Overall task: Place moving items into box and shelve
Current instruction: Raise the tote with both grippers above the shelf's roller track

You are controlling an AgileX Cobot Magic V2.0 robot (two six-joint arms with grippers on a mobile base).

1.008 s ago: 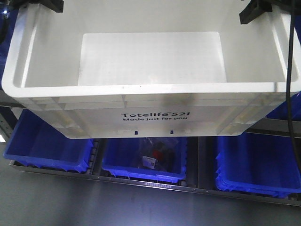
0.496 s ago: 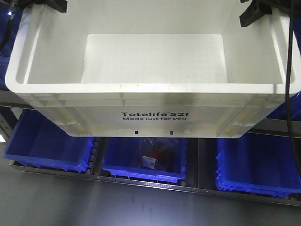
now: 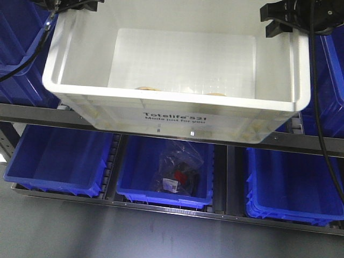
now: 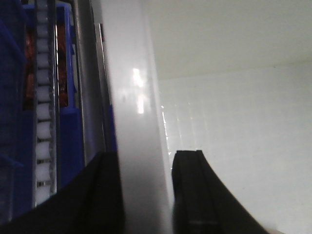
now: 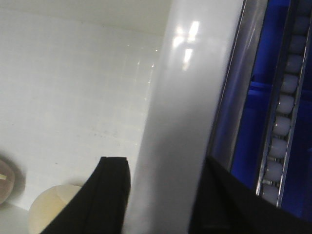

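The white box (image 3: pixel 177 102) with black print hangs level with the upper shelf, its base over the metal rail. My left gripper (image 3: pixel 75 4) is shut on the left wall, one finger outside and one inside (image 4: pixel 146 157). My right gripper (image 3: pixel 277 21) is shut on the right wall (image 5: pixel 190 87) in the same way (image 5: pixel 165 163). Inside the box lie the moving items: a pale yellow lump (image 5: pixel 51 207) and a pinkish-brown lump (image 5: pixel 5 183) at the frame's edge. In the front view only their tops (image 3: pixel 145 87) show above the near rim.
Three blue bins (image 3: pixel 56 161) (image 3: pixel 293 183) stand on the lower shelf; the middle one (image 3: pixel 134 185) holds a clear bag of dark parts (image 3: pixel 180 172). More blue bins (image 3: pixel 21 48) flank the box on the upper shelf. A metal rail (image 3: pixel 32 113) and roller tracks (image 4: pixel 44 112) run alongside.
The box has moved away from the camera and toward the upper shelf, so it looks smaller. The tops of the lumps now show behind its near rim. Both grippers kept their hold.
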